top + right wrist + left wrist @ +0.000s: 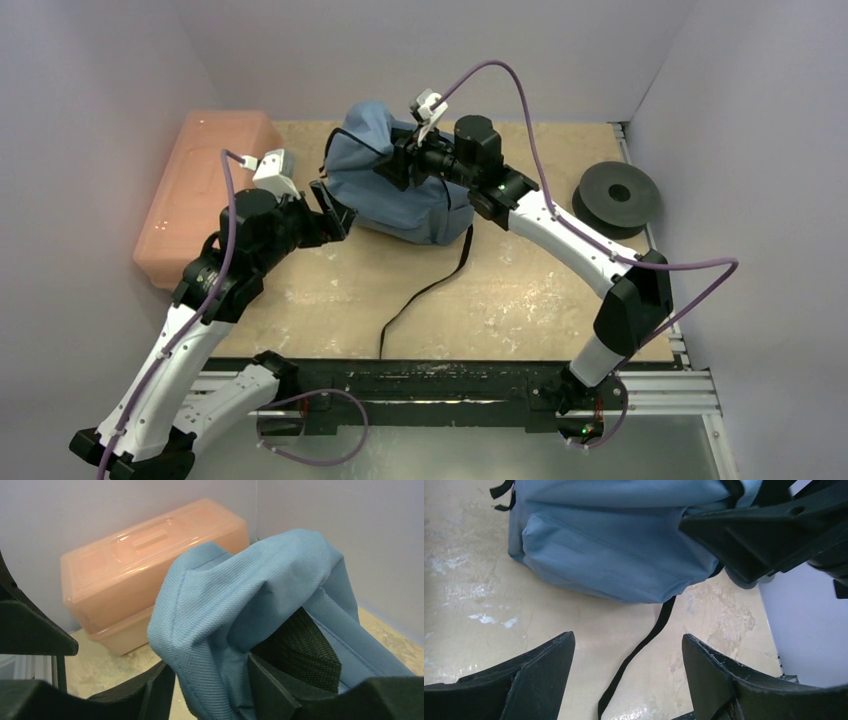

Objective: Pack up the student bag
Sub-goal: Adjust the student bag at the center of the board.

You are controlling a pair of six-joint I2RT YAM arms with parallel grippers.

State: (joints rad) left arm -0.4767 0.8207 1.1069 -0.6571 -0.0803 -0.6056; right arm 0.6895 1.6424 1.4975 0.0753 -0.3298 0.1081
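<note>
Bag (400, 190): sits mid-table towards the far edge, between the pink box (205, 190) on the left and a black spool (617, 195) on the right. One black strap (420, 295) trails from it across the table (520, 300) towards the near edge.

Left gripper (335, 215): the top view places it at the bag's left side, but its jaw gap is not legible there. The left wrist view settles it: the gripper (626, 645) is spread wide and holds nothing, with only bare table and the strap (639, 655) between the fingers (539, 675). The bag (614, 555) lies just beyond the tips, apart from them.

Right gripper (398, 165): the top view shows it at the bag's upper edge, contact obscured. The right wrist view shows the gripper (210, 680) clamped on a raised fold of the bag (240, 595), the fabric filling the gap and touching both fingers (280, 690). Only this view shows the dark mesh lining (300, 650) inside the fold, and the box (150, 575) with its lid closed.
</note>
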